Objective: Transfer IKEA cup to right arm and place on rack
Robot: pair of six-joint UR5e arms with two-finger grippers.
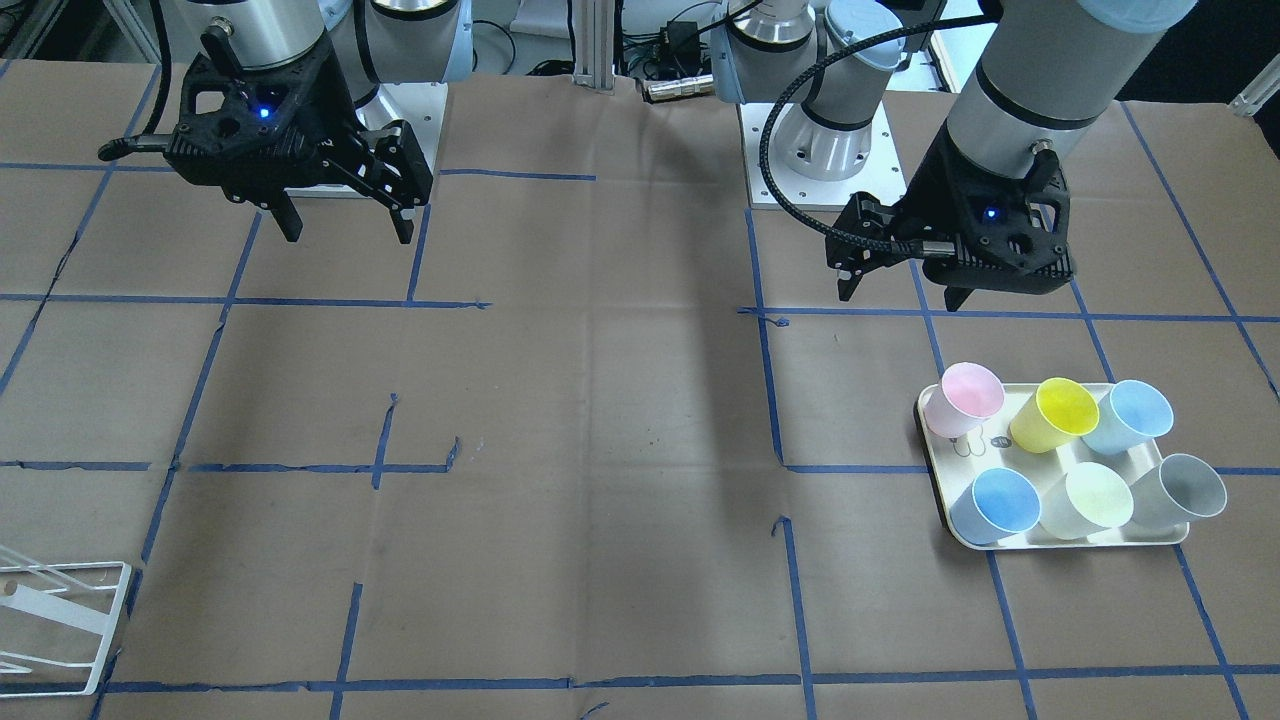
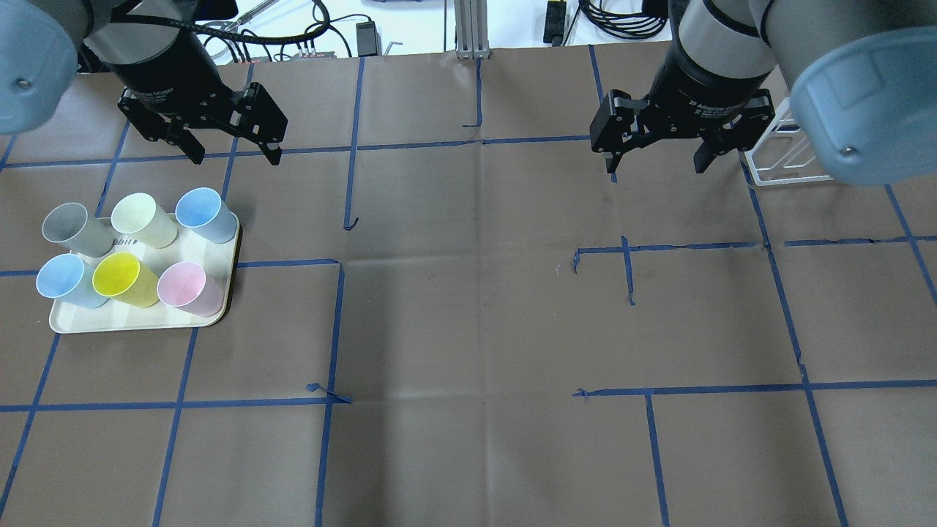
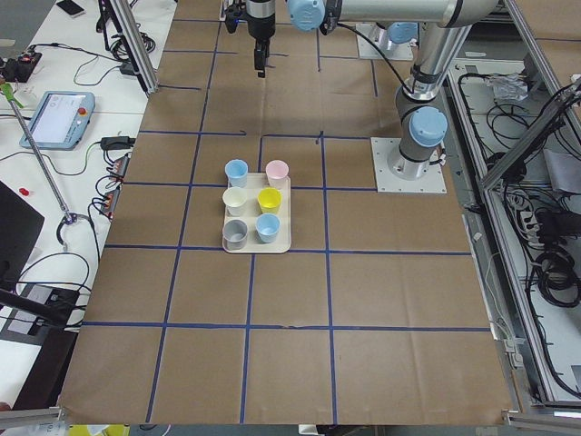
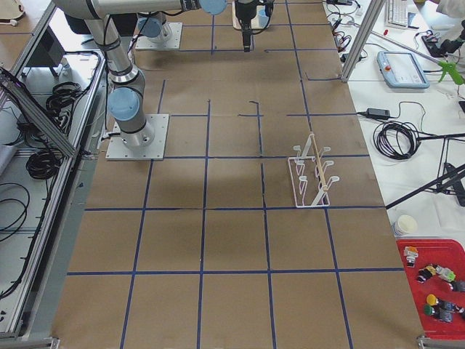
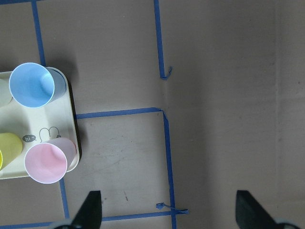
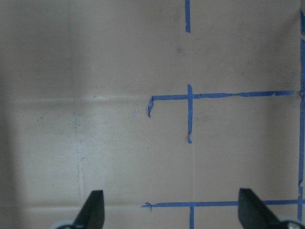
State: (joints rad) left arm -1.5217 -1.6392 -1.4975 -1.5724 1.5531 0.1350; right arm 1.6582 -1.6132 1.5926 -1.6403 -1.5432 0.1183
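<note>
overhead exterior: brown paper tabletop (image 2: pixel 476 329), blue tape grid (image 2: pixel 110 405), rack (image 2: pixel 785 155) far right

Lit evenly from overhead, moderately bright. Soft, broad shadow band down centre of brown paper (image 1: pixel 690 400). Narrow dark shadow along tray (image 5: pixel 59 119) edge. Fingertips (image 5: pixel 90 212) of left gripper (image 5: pixel 169 212) blurred at wrist-view bottom edge; sharp elsewhere.

Looks like a robotics lab: shows a left arm (image 3: pixel 422 127) and a right arm (image 4: pixel 120 102) bolted to metal plates (image 3: pixel 408 179) on a big table (image 3: pixel 272 300) papered in brown and gridded with blue tape (image 2: pixel 410 146). The table is hemmed by aluminium posts (image 3: pixel 127 45), with loose cables (image 3: pixel 545 263) along the edges and a touchscreen control pendant (image 3: pixel 56 118) lying to one side.
</note>
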